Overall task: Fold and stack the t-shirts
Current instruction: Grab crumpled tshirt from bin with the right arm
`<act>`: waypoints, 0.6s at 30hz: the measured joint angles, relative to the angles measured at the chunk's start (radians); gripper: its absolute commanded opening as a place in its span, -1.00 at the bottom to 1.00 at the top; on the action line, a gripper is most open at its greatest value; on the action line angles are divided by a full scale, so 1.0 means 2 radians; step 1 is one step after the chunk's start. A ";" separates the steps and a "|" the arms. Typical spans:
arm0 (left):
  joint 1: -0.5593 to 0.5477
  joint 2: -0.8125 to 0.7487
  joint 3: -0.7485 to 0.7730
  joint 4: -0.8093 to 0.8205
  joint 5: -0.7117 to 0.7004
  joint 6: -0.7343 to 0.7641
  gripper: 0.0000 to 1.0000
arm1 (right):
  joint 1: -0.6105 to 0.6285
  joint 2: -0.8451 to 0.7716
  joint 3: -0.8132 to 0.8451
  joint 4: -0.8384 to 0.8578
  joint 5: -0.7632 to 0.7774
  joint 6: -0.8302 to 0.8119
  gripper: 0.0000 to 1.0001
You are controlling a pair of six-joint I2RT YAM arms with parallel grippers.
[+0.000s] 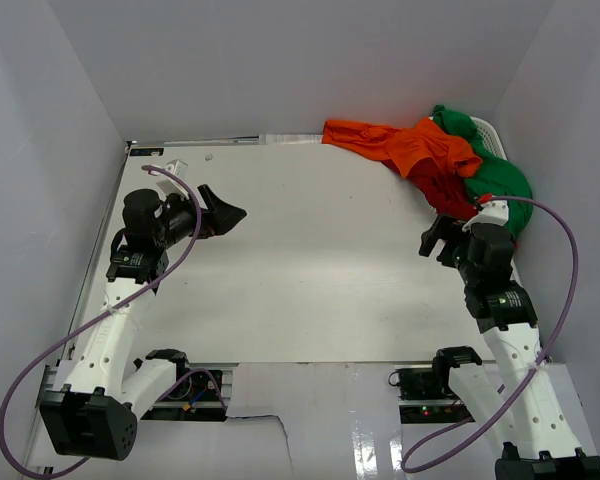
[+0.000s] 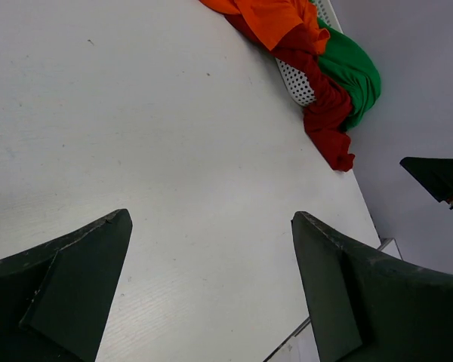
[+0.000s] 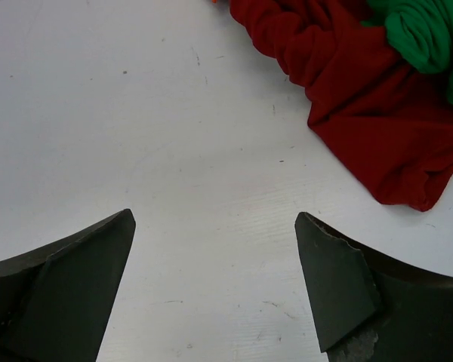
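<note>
Three t-shirts lie crumpled in a heap at the table's far right corner: the orange one (image 1: 400,145) stretches left along the back edge, the dark red one (image 1: 445,185) lies under it, the green one (image 1: 495,175) is at the right. My left gripper (image 1: 225,212) is open and empty at the left, far from the heap. My right gripper (image 1: 432,240) is open and empty just in front of the dark red shirt (image 3: 362,98). The left wrist view shows the orange shirt (image 2: 268,15), the dark red shirt (image 2: 328,105) and the green shirt (image 2: 355,72).
A white perforated basket (image 2: 298,83) lies under the heap at the far right. White walls (image 1: 50,150) enclose the table on the left, back and right. The table's near edge (image 1: 310,362) runs between the arm bases.
</note>
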 measured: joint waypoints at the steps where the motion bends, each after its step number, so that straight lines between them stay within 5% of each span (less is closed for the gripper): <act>1: 0.000 0.000 0.000 0.002 0.002 0.000 0.96 | 0.000 0.001 0.000 0.000 0.002 0.000 0.80; 7: 0.000 0.000 0.000 0.006 0.010 -0.003 0.96 | 0.000 0.058 0.007 0.027 0.025 0.002 0.80; 18: 0.000 -0.006 0.000 0.008 0.015 -0.004 0.96 | -0.032 0.380 0.212 0.077 0.097 0.013 0.96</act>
